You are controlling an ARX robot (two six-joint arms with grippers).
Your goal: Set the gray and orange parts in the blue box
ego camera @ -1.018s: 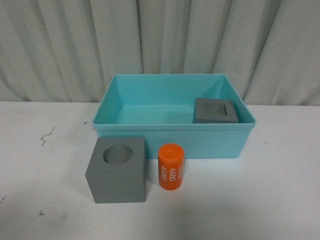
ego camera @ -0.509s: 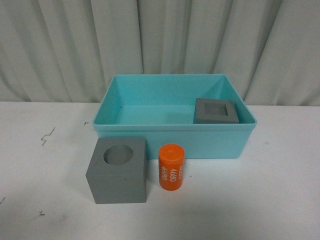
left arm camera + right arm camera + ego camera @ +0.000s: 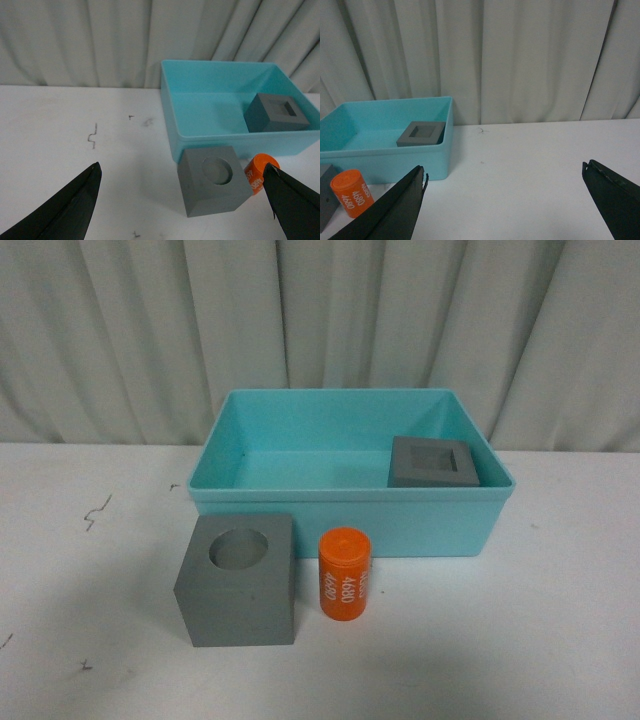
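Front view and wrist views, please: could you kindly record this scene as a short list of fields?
Bin: light turquoise-blue rectangular plastic bin on the white table
Inside bin: matte gray cube with square recess, by the right wall
Outside bin: matte gray cube with round recess and upright orange cylinder with white numbers, side by side before the bin, not touching
Left gripper: open, empty
Right gripper: open, empty

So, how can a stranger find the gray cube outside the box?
Find the turquoise box on the white table. In front of its left half stands a gray cube, beside an orange cylinder. Its top recess is round; the cube inside the box has a square one.
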